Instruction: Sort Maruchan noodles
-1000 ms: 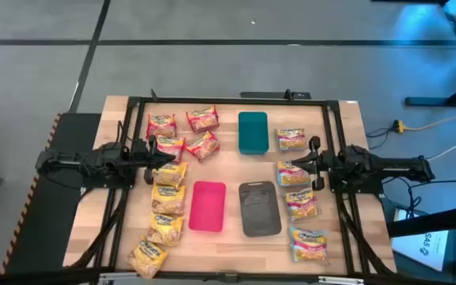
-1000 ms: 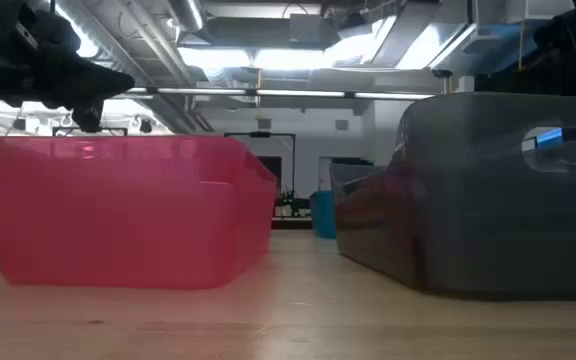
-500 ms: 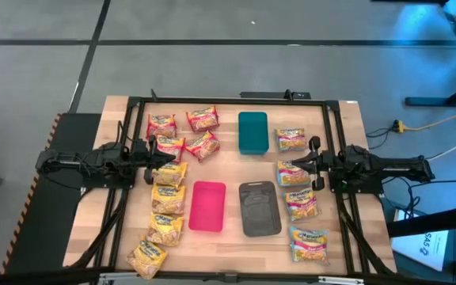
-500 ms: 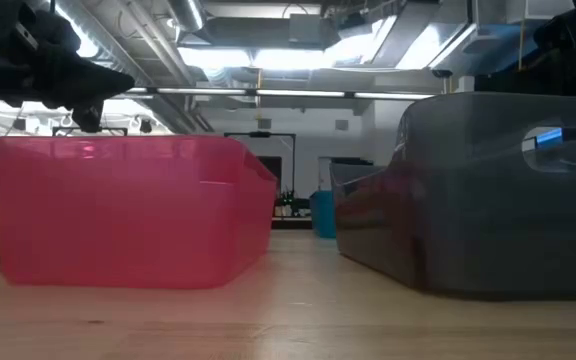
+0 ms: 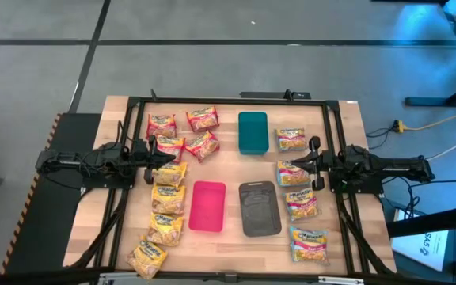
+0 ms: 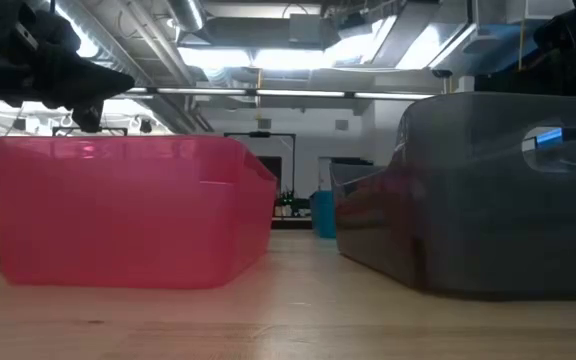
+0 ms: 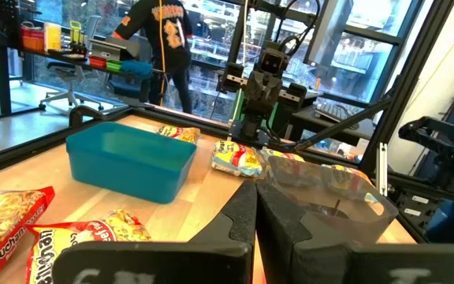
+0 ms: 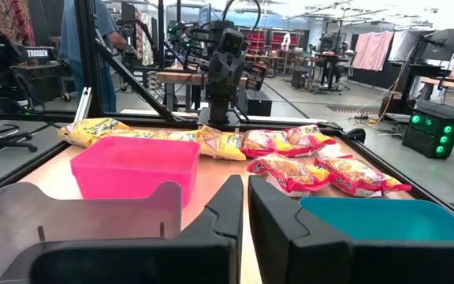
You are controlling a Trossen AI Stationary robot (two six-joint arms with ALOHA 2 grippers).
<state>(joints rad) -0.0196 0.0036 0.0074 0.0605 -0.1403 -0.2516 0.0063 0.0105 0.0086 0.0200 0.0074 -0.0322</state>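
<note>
Flanking unsorted noodles [image 5: 168,198] — both grippers [image 5: 155,157] closed

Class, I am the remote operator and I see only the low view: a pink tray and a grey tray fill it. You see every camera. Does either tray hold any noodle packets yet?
Observer: No. From above, the pink tray and the grey tray show no packets inside.
Operator: Then where are the packets?
Observer: On the table. The red packets lie at the far left, the yellow packets run down the left side, and the blue-and-pink packets run down the right side.
Operator: Is either gripper holding one?
Observer: No. The left gripper and the right gripper are both shut on nothing.
</note>
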